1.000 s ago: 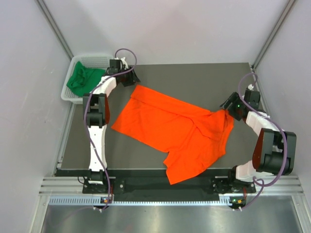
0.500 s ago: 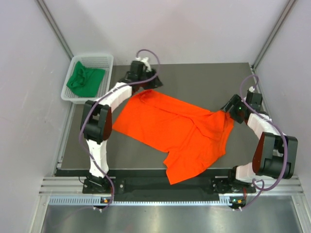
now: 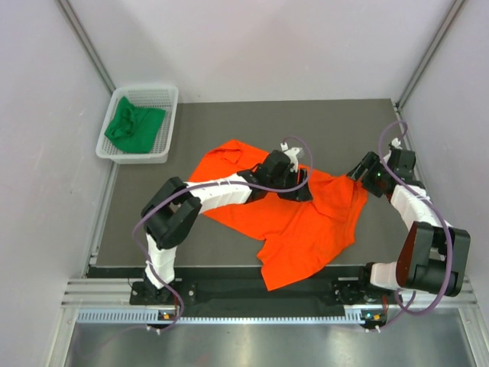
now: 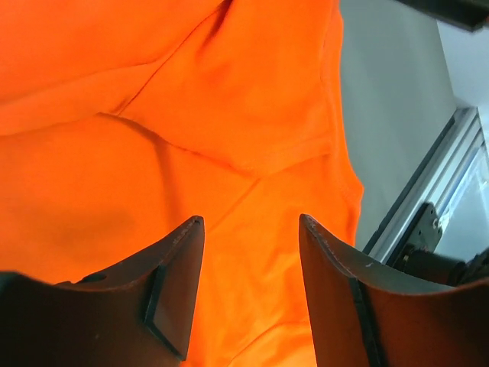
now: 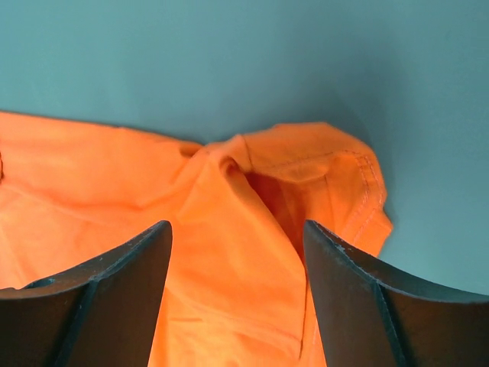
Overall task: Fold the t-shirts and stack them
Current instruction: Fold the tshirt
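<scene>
Orange soft cloth short-sleeved t-shirt (image 3: pixel 306 229), mid-frame, rumpled; spreading step, I reckon. L gripper (image 4: pixel 248 222), R gripper (image 5: pixel 237 229): both apart, empty. Next I'd pinch sleeve (image 5: pixel 321 176).

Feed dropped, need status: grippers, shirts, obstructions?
Left gripper open over orange shirt. Right gripper open at its edge. Shirt unfolded, rumpled. Green shirt in basket, not in the way.

Robot lab cell: white enclosure walls (image 3: pixel 267 46), alu frame rail (image 3: pixel 92 294) (dark bench top (image 3: pixel 328 126))
</scene>
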`<control>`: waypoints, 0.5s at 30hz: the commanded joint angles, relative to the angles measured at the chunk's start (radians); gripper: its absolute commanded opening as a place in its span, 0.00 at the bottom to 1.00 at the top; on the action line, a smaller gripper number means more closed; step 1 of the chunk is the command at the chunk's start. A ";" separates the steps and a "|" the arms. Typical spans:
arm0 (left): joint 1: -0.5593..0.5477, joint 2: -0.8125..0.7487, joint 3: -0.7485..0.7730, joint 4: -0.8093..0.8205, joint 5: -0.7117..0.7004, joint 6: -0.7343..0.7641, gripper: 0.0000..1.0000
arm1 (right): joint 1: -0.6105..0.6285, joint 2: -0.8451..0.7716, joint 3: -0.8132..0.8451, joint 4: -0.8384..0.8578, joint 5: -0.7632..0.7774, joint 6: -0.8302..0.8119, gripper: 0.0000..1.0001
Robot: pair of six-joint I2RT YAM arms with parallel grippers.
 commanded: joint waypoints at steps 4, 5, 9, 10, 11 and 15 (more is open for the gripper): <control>-0.043 0.097 0.064 0.116 -0.030 -0.105 0.57 | -0.023 0.003 -0.010 0.031 -0.042 -0.027 0.69; -0.043 0.118 0.068 0.119 -0.021 -0.113 0.58 | -0.024 0.002 -0.011 0.034 -0.042 -0.027 0.69; -0.046 0.153 0.082 0.126 0.001 -0.153 0.58 | -0.027 0.013 -0.013 0.048 -0.043 -0.023 0.69; -0.049 0.158 0.082 0.139 0.004 -0.165 0.58 | -0.029 0.020 -0.016 0.053 -0.045 -0.020 0.69; -0.051 0.164 0.083 0.142 0.009 -0.169 0.58 | -0.029 0.025 -0.016 0.059 -0.045 -0.018 0.69; -0.052 0.207 0.116 0.142 0.038 -0.188 0.58 | -0.029 0.057 -0.022 0.091 -0.058 -0.004 0.69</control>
